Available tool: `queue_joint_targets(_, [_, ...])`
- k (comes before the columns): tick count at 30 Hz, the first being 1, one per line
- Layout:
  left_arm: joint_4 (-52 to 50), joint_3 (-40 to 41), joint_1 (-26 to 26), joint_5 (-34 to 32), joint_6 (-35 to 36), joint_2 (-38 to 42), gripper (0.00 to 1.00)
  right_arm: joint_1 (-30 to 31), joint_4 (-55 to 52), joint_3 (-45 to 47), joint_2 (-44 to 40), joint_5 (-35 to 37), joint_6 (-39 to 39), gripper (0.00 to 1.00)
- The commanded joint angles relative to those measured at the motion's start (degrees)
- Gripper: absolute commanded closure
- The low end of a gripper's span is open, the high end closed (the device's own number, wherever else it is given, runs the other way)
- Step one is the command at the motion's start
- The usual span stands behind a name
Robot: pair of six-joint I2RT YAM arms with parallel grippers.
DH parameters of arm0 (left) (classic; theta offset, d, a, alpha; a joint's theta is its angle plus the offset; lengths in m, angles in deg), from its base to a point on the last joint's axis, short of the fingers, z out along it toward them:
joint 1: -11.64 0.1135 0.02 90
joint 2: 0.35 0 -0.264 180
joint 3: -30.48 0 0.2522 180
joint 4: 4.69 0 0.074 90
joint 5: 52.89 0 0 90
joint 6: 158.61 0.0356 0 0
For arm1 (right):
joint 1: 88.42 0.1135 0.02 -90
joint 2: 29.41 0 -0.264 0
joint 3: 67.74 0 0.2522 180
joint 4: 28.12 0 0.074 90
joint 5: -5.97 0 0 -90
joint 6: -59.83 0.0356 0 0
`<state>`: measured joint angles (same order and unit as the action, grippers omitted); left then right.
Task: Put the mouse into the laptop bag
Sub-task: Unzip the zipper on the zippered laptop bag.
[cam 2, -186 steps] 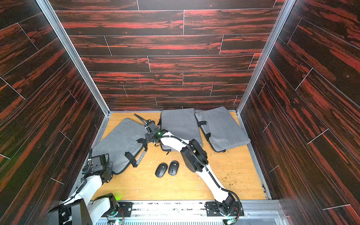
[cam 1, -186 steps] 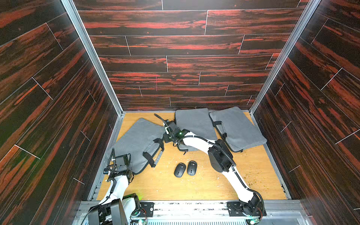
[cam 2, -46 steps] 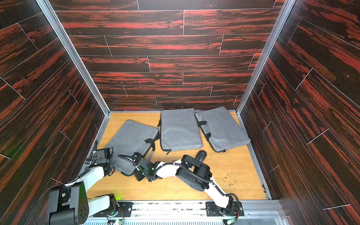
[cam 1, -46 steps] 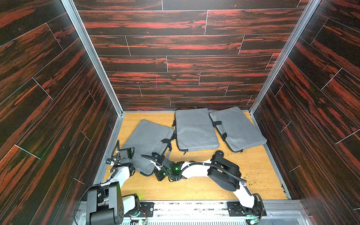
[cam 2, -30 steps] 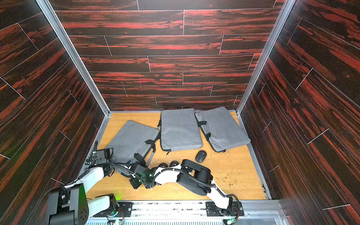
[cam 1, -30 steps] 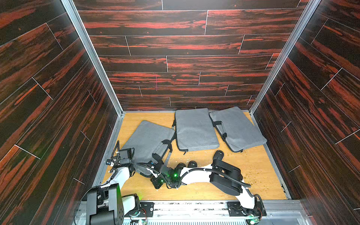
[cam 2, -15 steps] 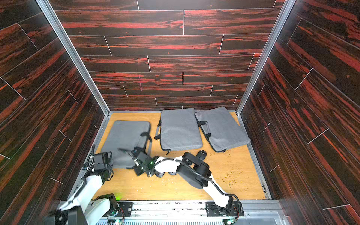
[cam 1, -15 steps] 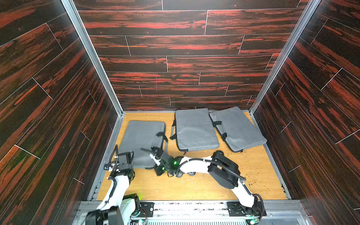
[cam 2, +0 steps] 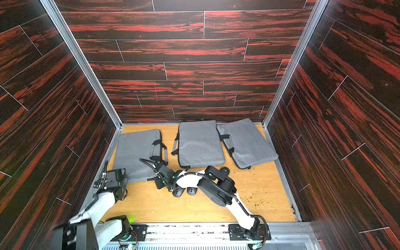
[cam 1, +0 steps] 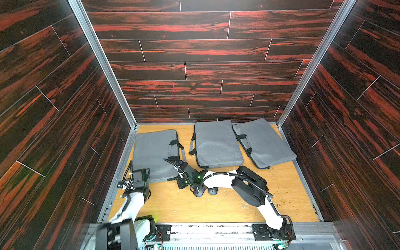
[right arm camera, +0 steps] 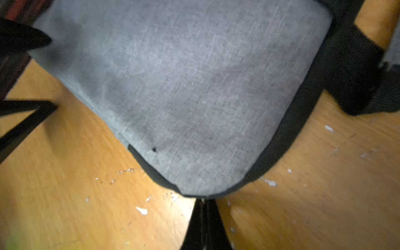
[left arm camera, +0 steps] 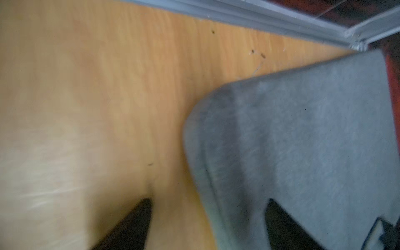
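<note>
Two black mice (cam 1: pixel 200 192) (cam 2: pixel 178 192) lie side by side on the wooden table, partly under my right forearm. The nearest grey laptop bag (cam 1: pixel 153 151) (cam 2: pixel 134 151) lies flat along the left wall, with its handle towards the middle. My left gripper (left arm camera: pixel 209 200) (cam 1: pixel 140 173) is open at the bag's near-left corner (left arm camera: pixel 292 140), one finger over the fabric and one over the table. My right gripper (right arm camera: pixel 203 201) (cam 1: pixel 178 181) is shut, its tips just off the bag's near-right corner (right arm camera: pixel 194 108), and holds nothing. Neither gripper touches a mouse.
Two more grey laptop bags (cam 1: pixel 216 144) (cam 1: pixel 263 142) lie at the back of the table. Dark wood-pattern walls close in the left, back and right sides. A metal rail (cam 1: pixel 216 227) runs along the front edge, and bare table (cam 1: pixel 281 194) lies at the right front.
The near bag swung from tilted to square along the left wall. My left gripper opened and let go of its corner. My right arm drew back towards the bag's near-right corner.
</note>
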<state>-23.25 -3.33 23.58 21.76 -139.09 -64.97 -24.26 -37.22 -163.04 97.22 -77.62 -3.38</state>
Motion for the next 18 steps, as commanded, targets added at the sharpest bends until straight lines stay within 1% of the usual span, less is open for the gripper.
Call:
queue_joint_targets(1, [-0.8,-1.7,0.2,3.1,0.5,-4.4,0.44,1.4,-0.5,3.1,-2.8,-0.1,0.9,1.0])
queue_joint_targets(4, [-0.5,-2.2,0.2,3.7,0.3,-6.1,0.78,2.5,-0.5,3.4,-3.4,0.6,0.5,1.0])
queue_joint_targets(5, [-0.7,-2.1,0.3,3.5,0.1,-6.2,0.87,3.1,-0.5,3.2,-3.3,0.4,0.5,1.0])
queue_joint_targets(7, [-1.1,-2.1,0.3,2.9,0.1,-5.8,0.95,3.9,-1.0,2.3,-2.7,0.4,0.4,1.0])
queue_joint_targets(8, [-1.2,-2.0,0.2,2.7,0.1,-5.6,0.98,4.2,-1.2,1.5,-2.3,0.3,0.4,1.0])
queue_joint_targets(10, [-1.2,-2.0,0.2,2.6,0.2,-5.6,1.0,4.8,-1.4,0.1,-1.5,-0.1,0.4,1.0])
queue_joint_targets(13, [-1.1,-2.2,0.2,3.3,0.2,-6.3,1.0,6.0,-2.0,-3.0,0.1,-1.0,0.4,1.0])
queue_joint_targets(18, [-1.1,-2.1,0.2,3.5,0.2,-6.3,1.0,8.3,-6.0,-11.0,4.4,-1.0,0.1,1.0])
